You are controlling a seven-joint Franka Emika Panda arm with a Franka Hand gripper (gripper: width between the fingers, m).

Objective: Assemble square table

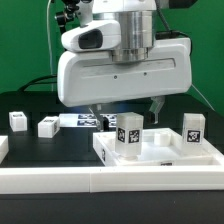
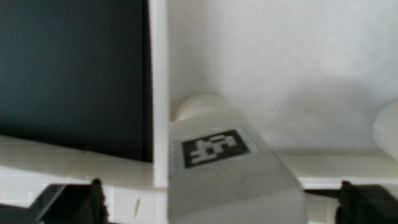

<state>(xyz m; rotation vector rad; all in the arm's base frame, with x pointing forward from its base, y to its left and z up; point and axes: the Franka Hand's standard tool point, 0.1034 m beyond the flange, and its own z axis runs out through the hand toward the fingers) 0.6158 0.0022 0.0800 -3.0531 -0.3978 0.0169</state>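
On my feed, a flat green wall point(image 1: 25, 40) fills everything behind the work area in the exterior view. Its colour is even from one side to the other. Low against it, toward the exterior view's left, I see a few dark cables point(image 1: 38, 84), too blurred for me to follow. The work surface is a black table point(image 1: 55, 148), matte and plain. A long white rail point(image 1: 50, 182) runs along its near edge across the whole width of the exterior view. The wrist view shows me the same black top as a dull, dark panel. The light is soft and even, and shadows on the black top are faint.
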